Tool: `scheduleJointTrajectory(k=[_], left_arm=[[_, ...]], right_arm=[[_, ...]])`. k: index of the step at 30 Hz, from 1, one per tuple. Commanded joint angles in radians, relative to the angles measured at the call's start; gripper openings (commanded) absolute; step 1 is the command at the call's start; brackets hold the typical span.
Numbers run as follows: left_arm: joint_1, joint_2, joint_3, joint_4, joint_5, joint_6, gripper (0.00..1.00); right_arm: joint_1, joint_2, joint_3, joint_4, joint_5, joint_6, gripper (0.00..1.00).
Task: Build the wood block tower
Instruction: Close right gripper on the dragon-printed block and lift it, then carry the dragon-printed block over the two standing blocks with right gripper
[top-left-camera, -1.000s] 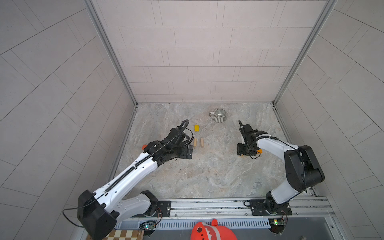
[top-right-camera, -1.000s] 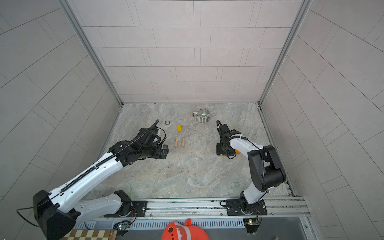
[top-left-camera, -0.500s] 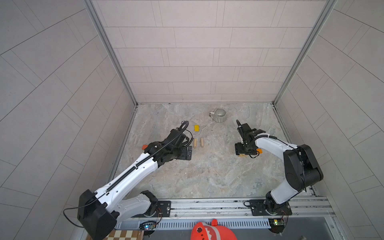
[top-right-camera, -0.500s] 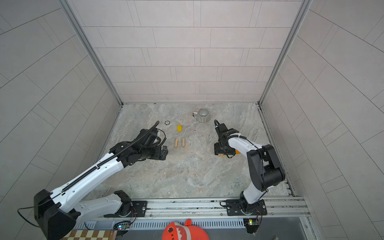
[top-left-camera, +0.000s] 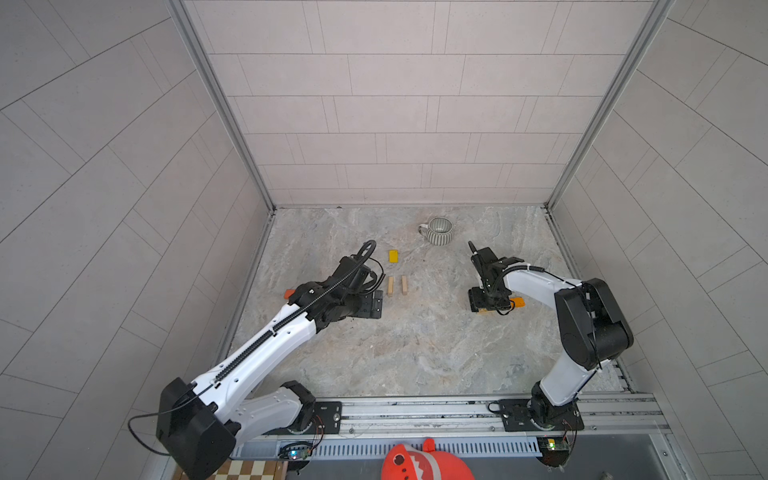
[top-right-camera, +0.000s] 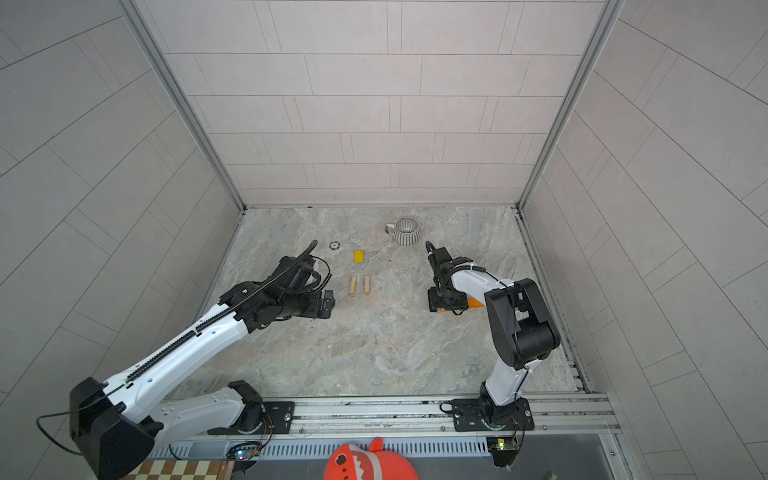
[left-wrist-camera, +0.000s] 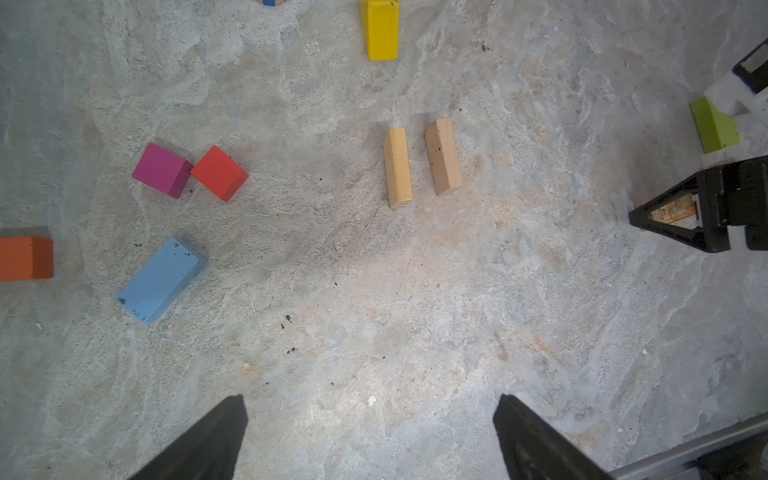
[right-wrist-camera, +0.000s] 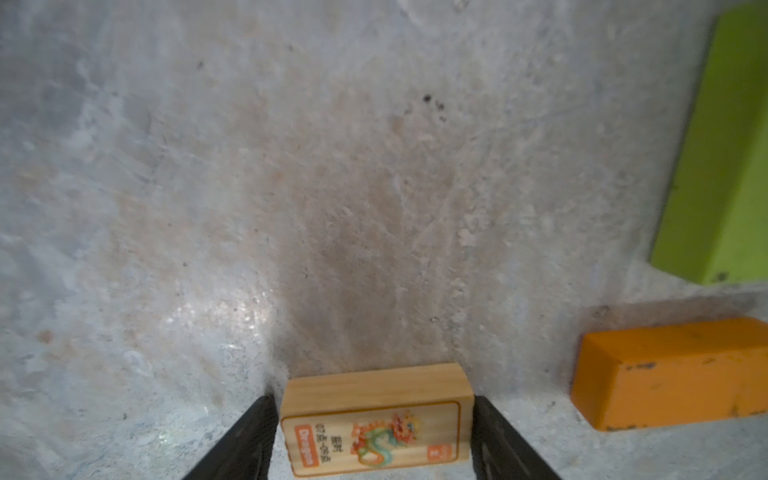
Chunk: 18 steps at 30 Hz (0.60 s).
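Block (right-wrist-camera: 374, 428), probably light stiff wood, sits end-to-end inside right hand (right-wrist-camera: 374, 399), grip unclear; left hand (left-wrist-camera: 370, 399) gapes empty.

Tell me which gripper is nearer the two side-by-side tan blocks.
Left. In a top view the left gripper sits just left of the tan blocks; the right gripper is farther off to their right, jaws either side of a printed block.
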Motion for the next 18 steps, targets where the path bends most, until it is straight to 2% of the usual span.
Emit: scheduleJointTrajectory(k=[1, 10, 18], left_arm=[[0.009, 0.006, -0.011, -0.001, 0.008, -0.010, 1.00], [0.024, -0.002, -0.014, 0.002, 0.012, -0.017, 1.00], [0.033, -0.011, -0.007, -0.023, -0.074, -0.046, 1.00]], right_arm=[[0.001, 0.004, -0.014, -0.002, 0.005, -0.007, 0.71], [0.002, -0.016, 0.002, -0.016, 0.027, 0.058, 0.55], [0.068, -0.060, 0.100, -0.095, 0.049, 0.145, 0.53]])
